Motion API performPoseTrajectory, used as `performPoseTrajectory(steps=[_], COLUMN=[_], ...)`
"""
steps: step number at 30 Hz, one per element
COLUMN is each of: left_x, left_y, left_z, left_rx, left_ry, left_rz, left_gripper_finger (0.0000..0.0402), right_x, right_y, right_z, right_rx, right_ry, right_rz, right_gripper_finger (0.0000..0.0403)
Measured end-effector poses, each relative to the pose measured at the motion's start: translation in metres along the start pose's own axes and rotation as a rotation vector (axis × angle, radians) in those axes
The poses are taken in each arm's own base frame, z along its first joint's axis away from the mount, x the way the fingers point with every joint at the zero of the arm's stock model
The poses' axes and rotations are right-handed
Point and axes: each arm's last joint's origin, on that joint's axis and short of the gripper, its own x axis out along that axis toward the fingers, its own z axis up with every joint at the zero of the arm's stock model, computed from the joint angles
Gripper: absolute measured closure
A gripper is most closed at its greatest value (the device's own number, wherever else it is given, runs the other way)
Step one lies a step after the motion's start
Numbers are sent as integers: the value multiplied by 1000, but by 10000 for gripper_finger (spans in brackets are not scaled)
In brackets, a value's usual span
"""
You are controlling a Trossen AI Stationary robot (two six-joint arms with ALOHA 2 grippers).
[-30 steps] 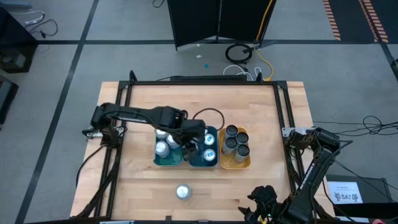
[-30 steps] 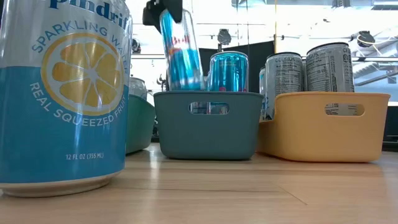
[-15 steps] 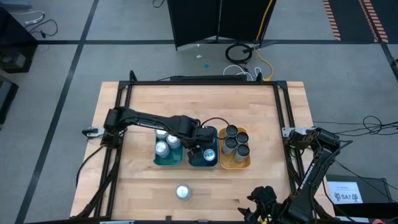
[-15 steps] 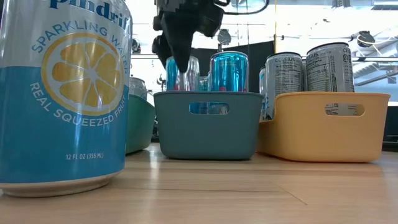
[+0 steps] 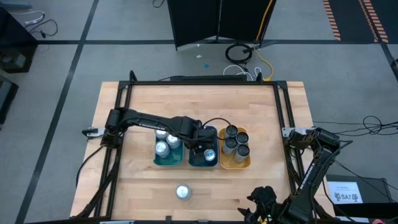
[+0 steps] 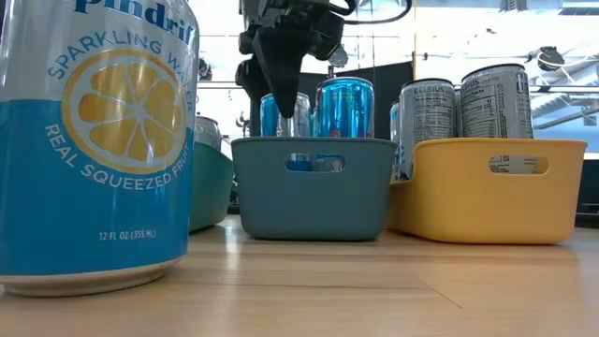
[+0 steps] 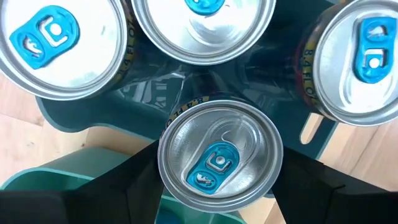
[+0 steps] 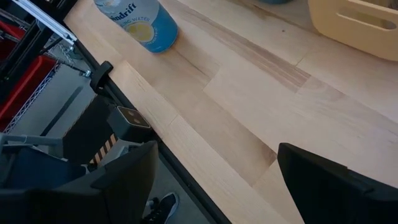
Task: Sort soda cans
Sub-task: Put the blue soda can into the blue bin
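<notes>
Between the left gripper's [image 7: 217, 186] parted jaws, a blue-tabbed soda can [image 7: 219, 158], upright in the teal tray [image 6: 314, 187].

1. My left arm [image 5: 152, 122]: matte black links, slim forearm tube, chunkier housing at the wrist.
2. A thin black cable loops off its wrist [image 5: 208, 116].
3. Left gripper [image 6: 282, 82]: black, blocky body tapering to dark fingers [image 7: 134, 186] with flat, angular faces.
4. Right arm [image 5: 314, 155]: same black build, silver bracket at its base.
5. Right gripper [image 8: 217, 180]: two broad black fingers [image 8: 323, 186], plain, unmarked.
</notes>
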Motion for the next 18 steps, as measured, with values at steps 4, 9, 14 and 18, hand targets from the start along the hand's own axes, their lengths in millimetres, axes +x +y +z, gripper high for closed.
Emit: performPoseTrajectory(steps=[4, 9, 14, 18], left_x=[0, 0, 0, 0], left_y=[0, 1, 1, 1], left_z=[0, -1, -1, -1], left_rx=[0, 0, -1, -1], left_ry=[1, 10, 10, 9], left_rz=[2, 7, 10, 10], left_gripper_finger=[143, 142, 121, 102], right_x=[0, 0, 0, 0], right_y=[0, 0, 1, 1], right_z=[0, 0, 0, 0], right_rx=[-1, -3, 2, 7], right_ry=[0, 0, 2, 4], right_rz=[0, 1, 6, 12], right_gripper_finger=[80, 80, 80, 80])
